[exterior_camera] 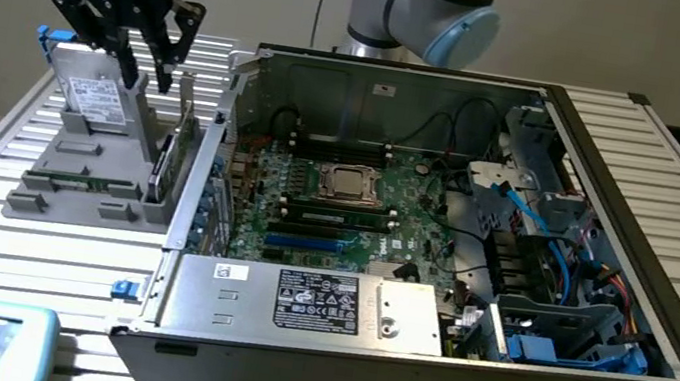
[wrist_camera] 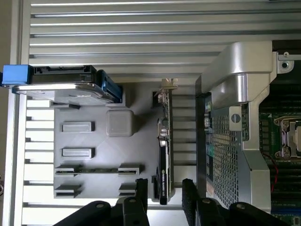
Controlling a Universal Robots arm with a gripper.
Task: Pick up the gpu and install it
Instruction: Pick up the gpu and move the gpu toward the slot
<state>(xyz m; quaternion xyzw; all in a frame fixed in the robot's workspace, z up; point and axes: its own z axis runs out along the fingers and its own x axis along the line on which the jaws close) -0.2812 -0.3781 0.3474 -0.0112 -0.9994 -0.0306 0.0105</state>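
Note:
The gpu (wrist_camera: 164, 141) is a thin black card standing on edge in a slot of the grey holder (wrist_camera: 94, 136), beside the computer case. In the exterior view the gpu (exterior_camera: 167, 153) stands at the holder's edge nearest the case. My gripper (exterior_camera: 148, 73) hangs open just above the holder (exterior_camera: 74, 166), over the card. In the wrist view the gripper (wrist_camera: 164, 193) straddles one end of the card, with a black finger (wrist_camera: 141, 190) on each side and a gap between them and the card. Nothing is held.
A silver hard drive (exterior_camera: 98, 99) with a blue tab stands at the holder's far end. A memory stick (exterior_camera: 82, 180) lies in a slot. The open computer case (exterior_camera: 554, 111), showing its motherboard (exterior_camera: 338, 205) and power supply (exterior_camera: 310, 302), stands close to the card.

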